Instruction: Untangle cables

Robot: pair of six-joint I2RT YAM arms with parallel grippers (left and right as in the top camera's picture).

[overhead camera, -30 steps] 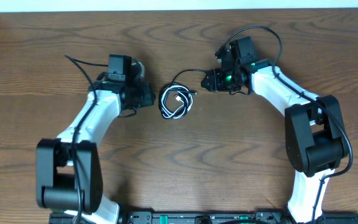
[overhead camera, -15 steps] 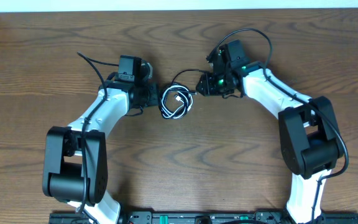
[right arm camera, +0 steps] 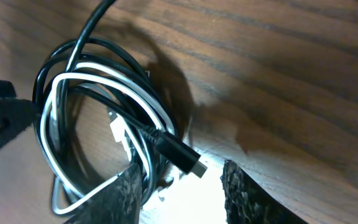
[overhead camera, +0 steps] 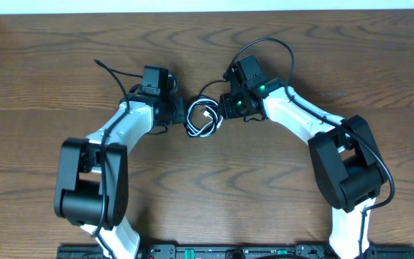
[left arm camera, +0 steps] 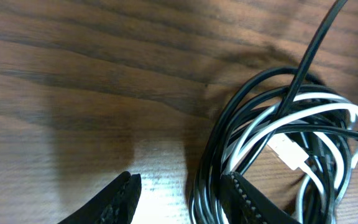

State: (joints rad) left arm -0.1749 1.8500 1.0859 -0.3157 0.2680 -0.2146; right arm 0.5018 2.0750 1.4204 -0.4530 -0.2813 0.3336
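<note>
Now the left gripper (left arm camera: 179, 178) and right gripper (right arm camera: 180, 169) both stand open at opposite edges of the coiled cables (overhead camera: 203, 119)

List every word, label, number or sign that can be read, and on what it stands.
No text can be read.
The thin black cord, the thin white cord and the brown wooden table bear no writing.
Any marks on the black bar at the table's near edge are too small.
</note>
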